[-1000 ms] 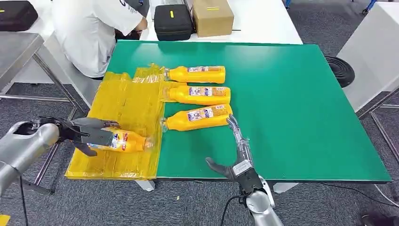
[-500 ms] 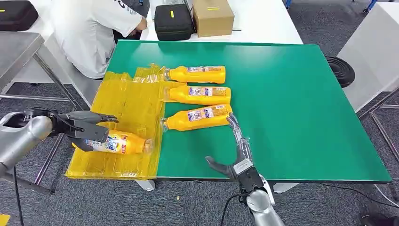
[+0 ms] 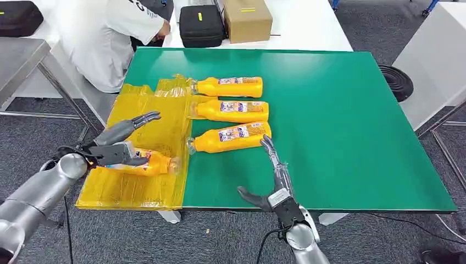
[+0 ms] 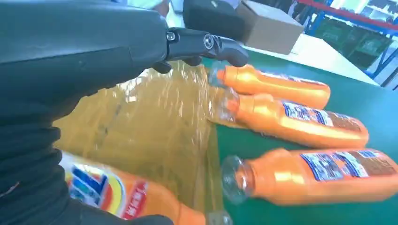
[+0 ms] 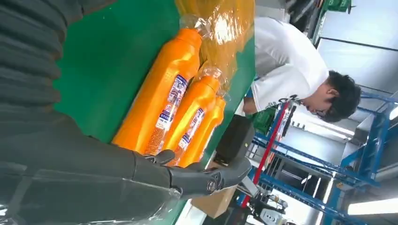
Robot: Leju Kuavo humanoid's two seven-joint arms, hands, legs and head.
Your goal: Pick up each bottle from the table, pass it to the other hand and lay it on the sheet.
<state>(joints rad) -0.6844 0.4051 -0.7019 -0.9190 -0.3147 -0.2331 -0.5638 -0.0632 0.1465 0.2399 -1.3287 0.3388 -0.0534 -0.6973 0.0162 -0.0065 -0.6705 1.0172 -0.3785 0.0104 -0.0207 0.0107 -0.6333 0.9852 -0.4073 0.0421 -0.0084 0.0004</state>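
Observation:
A yellow plastic sheet (image 3: 148, 124) covers the left end of the green table (image 3: 340, 115). One orange bottle (image 3: 149, 163) lies on it near the front edge, cap to the right. My left hand (image 3: 112, 146) hovers at the bottle's base with its fingers (image 4: 206, 44) stretched out above the sheet (image 4: 155, 117), not closed on the bottle (image 4: 117, 197). Three more orange bottles lie side by side on the table: far (image 3: 229, 87), middle (image 3: 233, 110), near (image 3: 231, 138). My right hand (image 3: 275, 184) is open, its fingertips just short of the near bottle's (image 5: 159, 98) base.
A person in a white shirt (image 3: 104, 38) bends over at the table's back left corner. A black case (image 3: 202, 25) and a cardboard box (image 3: 248, 19) sit on the white table behind. A black round stand (image 3: 397, 82) is on the floor to the right.
My left hand has risen and its fingers have lifted. The bottle still lies on the sheet. My right hand has barely moved.

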